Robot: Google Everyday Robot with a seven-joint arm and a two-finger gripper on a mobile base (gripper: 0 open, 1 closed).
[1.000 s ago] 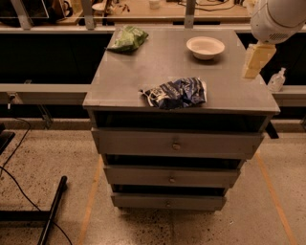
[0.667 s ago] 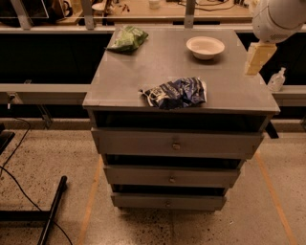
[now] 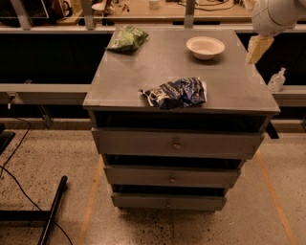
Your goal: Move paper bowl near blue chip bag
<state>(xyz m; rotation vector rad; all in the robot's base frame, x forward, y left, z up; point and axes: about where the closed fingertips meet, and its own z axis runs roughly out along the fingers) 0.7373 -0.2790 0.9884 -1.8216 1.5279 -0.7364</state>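
The white paper bowl (image 3: 205, 47) sits upright at the back right of the grey cabinet top (image 3: 143, 72). The wrinkled dark blue chip bag (image 3: 177, 93) lies near the front edge, a little right of centre, well apart from the bowl. My gripper (image 3: 257, 49) hangs at the cabinet's right edge, to the right of the bowl and above the surface, under the white arm (image 3: 275, 15). It holds nothing that I can see.
A green snack bag (image 3: 127, 39) lies at the back left of the top. The cabinet has three drawers (image 3: 176, 144) below. A small clear bottle (image 3: 277, 80) stands on a ledge to the right. A wooden bench (image 3: 158, 9) runs behind.
The arm and gripper have shifted slightly up. The bowl and both bags have not moved.
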